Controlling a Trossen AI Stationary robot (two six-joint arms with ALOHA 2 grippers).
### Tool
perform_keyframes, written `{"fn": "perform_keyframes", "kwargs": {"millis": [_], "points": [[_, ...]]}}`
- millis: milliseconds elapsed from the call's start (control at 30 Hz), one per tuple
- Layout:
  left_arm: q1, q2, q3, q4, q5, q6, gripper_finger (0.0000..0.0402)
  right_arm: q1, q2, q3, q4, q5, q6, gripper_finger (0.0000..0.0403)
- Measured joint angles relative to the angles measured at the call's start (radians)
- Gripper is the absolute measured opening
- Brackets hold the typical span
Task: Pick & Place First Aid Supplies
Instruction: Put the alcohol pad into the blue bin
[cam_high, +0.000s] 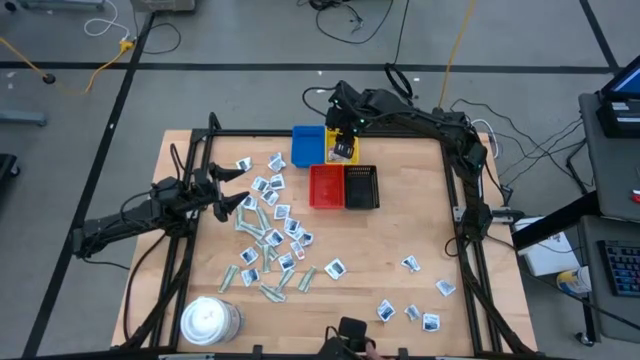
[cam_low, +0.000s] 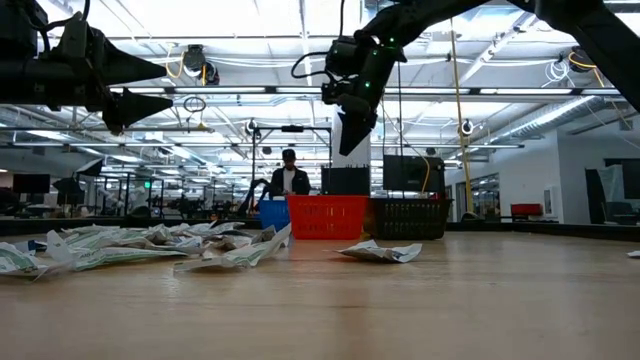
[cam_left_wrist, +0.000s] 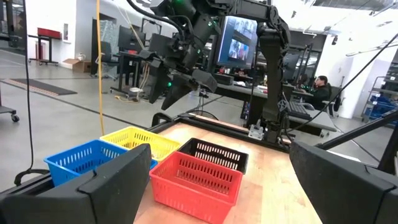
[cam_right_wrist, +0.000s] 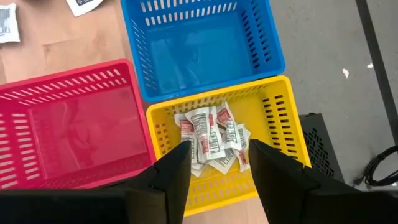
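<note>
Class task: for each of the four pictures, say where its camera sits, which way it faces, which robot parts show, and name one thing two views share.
High: overhead, facing down; both arms, wooden table.
Low: table height, facing across; scattered wrapped packets, arms above.
Left wrist: faces the baskets; left gripper open, right arm beyond.
Right wrist: faces down; right gripper over yellow plastic basket holding packets.
Shared: red plastic basket.

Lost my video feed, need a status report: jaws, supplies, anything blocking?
Right gripper over yellow tray, jaws open, empty. Left gripper open above packet pile. Packets in yellow tray. Nothing blocking.
</note>
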Motion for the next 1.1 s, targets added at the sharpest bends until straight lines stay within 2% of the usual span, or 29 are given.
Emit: {"fn": "perform_keyframes", "kwargs": {"millis": [200,300,367,433,533,800,900,1000,1100], "points": [[0.000,0.000,0.000,0.000,-0.005,0.000,0.0390,0.000,0.000,0.000,-0.001,-0.010,0.055,0.0156],[0.000,0.000,0.000,0.004,-0.002,-0.025,0.0390,0.000,0.000,0.000,0.042,-0.096,0.175,0.0155],[0.000,0.000,0.000,0.010,-0.001,-0.065,0.0390,0.010,0.000,0.000,0.089,-0.186,0.210,0.0155],[0.000,0.000,0.000,0.008,0.001,-0.117,0.0390,0.034,-0.009,0.000,0.128,-0.234,0.233,0.0155],[0.000,0.000,0.000,-0.008,0.027,-0.187,0.0390,0.085,-0.026,0.000,0.183,-0.239,0.254,0.0155],[0.000,0.000,0.000,-0.036,0.096,-0.211,0.0390,0.218,-0.077,-0.008,0.221,-0.197,0.265,0.0155],[0.000,0.000,0.000,-0.030,0.093,-0.211,0.0390,0.269,-0.114,-0.090,0.355,-0.181,0.281,0.0155],[0.000,0.000,0.000,-0.011,0.094,-0.211,0.0390,0.319,-0.203,-0.262,0.513,-0.133,0.304,0.0155],[0.000,0.000,0.000,-0.006,0.097,-0.224,0.0390,0.370,-0.303,-0.462,0.748,-0.071,0.340,0.0155]]}}
